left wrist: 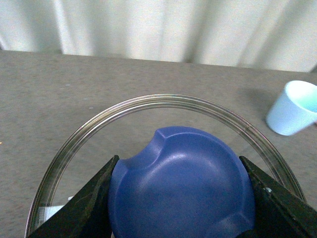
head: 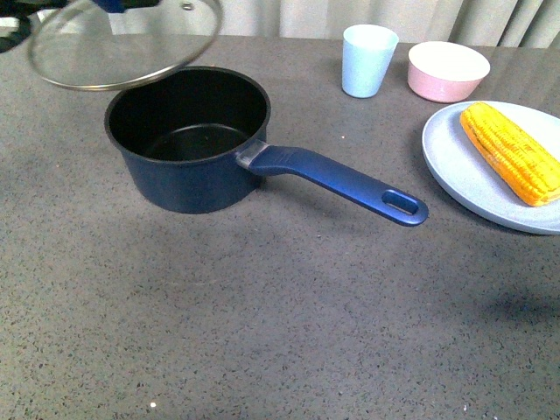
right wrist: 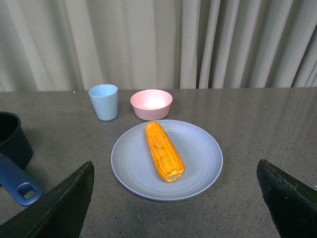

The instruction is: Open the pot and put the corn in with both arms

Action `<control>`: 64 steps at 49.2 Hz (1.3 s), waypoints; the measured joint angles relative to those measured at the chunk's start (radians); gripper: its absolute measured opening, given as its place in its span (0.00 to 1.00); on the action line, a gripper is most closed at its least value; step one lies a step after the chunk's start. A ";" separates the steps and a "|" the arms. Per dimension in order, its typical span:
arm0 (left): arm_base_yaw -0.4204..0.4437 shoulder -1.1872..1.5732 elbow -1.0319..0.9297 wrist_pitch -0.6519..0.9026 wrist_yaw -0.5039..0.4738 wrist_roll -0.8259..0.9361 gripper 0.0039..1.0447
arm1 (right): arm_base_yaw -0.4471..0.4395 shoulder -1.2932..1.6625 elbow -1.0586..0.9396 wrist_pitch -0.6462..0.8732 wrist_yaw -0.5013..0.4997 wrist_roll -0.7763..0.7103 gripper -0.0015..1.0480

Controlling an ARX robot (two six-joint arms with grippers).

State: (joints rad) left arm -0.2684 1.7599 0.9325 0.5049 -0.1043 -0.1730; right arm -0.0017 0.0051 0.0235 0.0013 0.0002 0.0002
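The dark blue pot (head: 188,140) stands open on the table, black inside, its long handle (head: 341,182) pointing right. The glass lid (head: 122,44) hangs tilted above the pot's far left rim. In the left wrist view my left gripper (left wrist: 181,198) is shut on the lid's blue knob (left wrist: 183,183), the glass rim (left wrist: 163,99) around it. The corn (head: 510,151) lies on a pale blue plate (head: 464,166) at the right. In the right wrist view my right gripper (right wrist: 173,203) is open and empty, short of the corn (right wrist: 163,150) on its plate (right wrist: 198,158).
A pale blue cup (head: 367,59) and a small pink bowl (head: 447,70) stand at the back behind the plate; both show in the right wrist view, cup (right wrist: 104,101) and bowl (right wrist: 151,103). Curtains hang behind the table's far edge. The pot handle (right wrist: 17,181) lies left of the plate.
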 joint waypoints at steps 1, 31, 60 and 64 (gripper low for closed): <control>0.018 -0.002 -0.004 0.002 0.000 0.002 0.58 | 0.000 0.000 0.000 0.000 0.000 0.000 0.91; 0.389 0.181 -0.135 0.225 0.025 0.038 0.58 | 0.000 0.000 0.000 0.000 0.000 0.000 0.91; 0.323 0.303 -0.206 0.393 0.051 0.046 0.58 | 0.000 0.000 0.000 0.000 0.000 0.000 0.91; 0.315 0.323 -0.209 0.406 0.052 0.046 0.58 | 0.000 0.000 0.000 0.000 0.000 0.000 0.91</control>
State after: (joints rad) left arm 0.0463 2.0834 0.7231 0.9108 -0.0525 -0.1272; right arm -0.0017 0.0051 0.0235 0.0013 0.0002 0.0002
